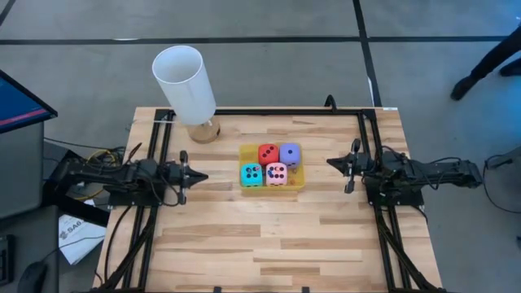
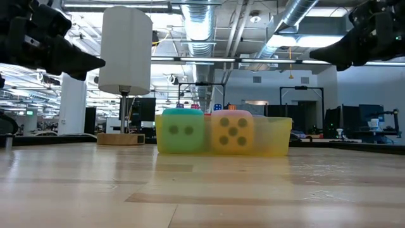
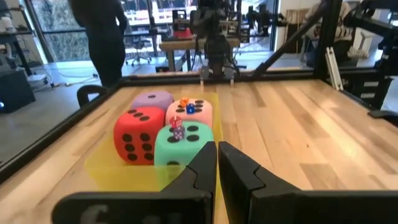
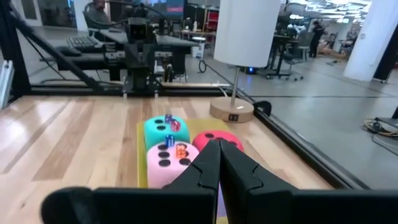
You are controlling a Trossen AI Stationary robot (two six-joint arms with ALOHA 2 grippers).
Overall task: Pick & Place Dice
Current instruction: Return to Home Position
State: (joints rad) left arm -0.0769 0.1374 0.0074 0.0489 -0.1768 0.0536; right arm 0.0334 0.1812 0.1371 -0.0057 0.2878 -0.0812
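Observation:
Four dice lie side by side in a shallow yellow tray [image 1: 295, 184] at the table's middle: red [image 1: 268, 153] and purple [image 1: 290, 154] on the far side, cyan [image 1: 251, 174] and pink [image 1: 276, 173] on the near side. My left gripper [image 1: 199, 176] hovers shut to the tray's left, pointing level at it, well short of the cyan die [image 3: 183, 142]. My right gripper [image 1: 332, 163] hovers shut to the tray's right, also level, with the pink die [image 4: 168, 163] and red die [image 4: 214, 140] ahead of it. In the low view both arms hang above the table.
A white-shaded lamp [image 1: 187, 81] on a wooden base [image 1: 203, 130] stands at the far left of the table. Tiny dice [image 3: 177, 127] rest on top of the big ones. Bare wood lies in front of the tray. A person [image 1: 488, 57] stands beyond the far right corner.

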